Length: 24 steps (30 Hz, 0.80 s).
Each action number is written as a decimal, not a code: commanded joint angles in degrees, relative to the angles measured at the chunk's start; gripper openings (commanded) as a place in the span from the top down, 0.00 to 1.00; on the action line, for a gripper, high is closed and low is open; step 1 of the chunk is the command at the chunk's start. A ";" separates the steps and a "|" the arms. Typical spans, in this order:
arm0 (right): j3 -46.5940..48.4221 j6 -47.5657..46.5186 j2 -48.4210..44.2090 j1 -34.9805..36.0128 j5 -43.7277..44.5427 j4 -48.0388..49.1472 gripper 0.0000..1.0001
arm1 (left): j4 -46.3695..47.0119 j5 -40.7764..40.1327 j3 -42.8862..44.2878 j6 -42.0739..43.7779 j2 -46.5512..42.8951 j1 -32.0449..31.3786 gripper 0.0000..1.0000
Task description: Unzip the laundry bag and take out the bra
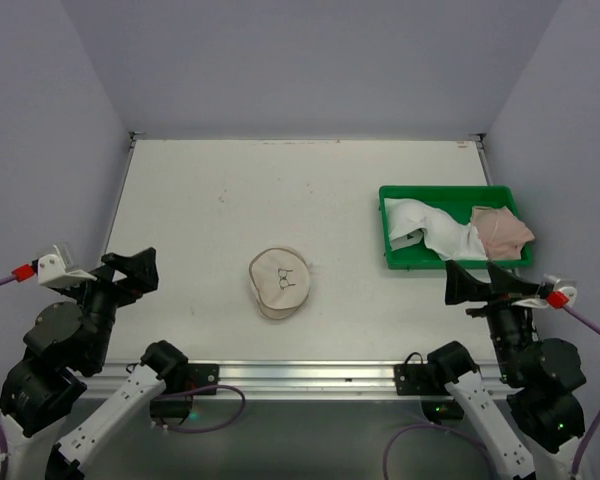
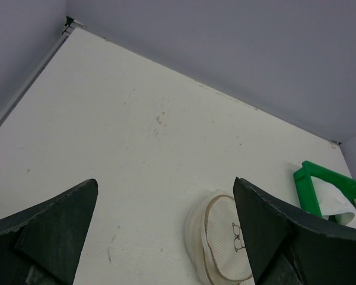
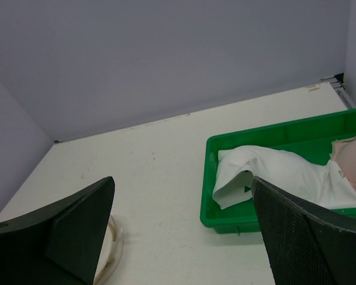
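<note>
Left claw (image 1: 138,272) at lower left of the overhead frame, jaws spread wide, nothing between them; it hangs over the near left part of the worktop (image 1: 280,190), touching nothing. Its own camera shows the same: left claw (image 2: 165,184) gaping, dark fingers (image 2: 53,219) at the two bottom corners, bare white surface between. Laundry bag (image 1: 280,283) lies at centre frame, slightly toward the bottom, alone on the worktop and well apart from both claws. Round, pale mesh, beige rim, flat face up with the small black sketch showing. In the left wrist view the laundry bag (image 2: 222,243) sits at lower right, just beside the inner edge of the right-hand finger. Whether the zip is open or closed is too small to tell. Green tray (image 1: 450,190) at mid right of the overhead frame, near the worktop's right edge; inside it a crumpled white cloth (image 1: 430,225) on the left and a pinkish cloth (image 1: 500,230) on the right, the two touching. Right claw (image 1: 480,272) at lower right, just below the tray's near wall, jaws likewise wide apart and empty. From its wrist camera: right claw (image 3: 183,184) open, green tray (image 3: 285,132) at right of frame, a sliver of the laundry bag (image 3: 115,249) at lower left beside the finger.
</note>
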 commanded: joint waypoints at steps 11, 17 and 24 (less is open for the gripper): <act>-5.48 -0.93 -7.31 -0.01 -2.58 2.18 0.01 | 2.35 -0.41 -4.85 -0.01 0.27 -0.06 0.00; -5.40 -1.02 -6.25 -0.01 -3.20 2.44 0.01 | 2.26 0.03 -4.77 -0.10 0.97 0.03 0.00; -5.48 -1.37 -6.16 -0.01 -3.29 2.62 0.01 | 2.26 0.03 -4.77 -0.10 1.32 0.03 0.00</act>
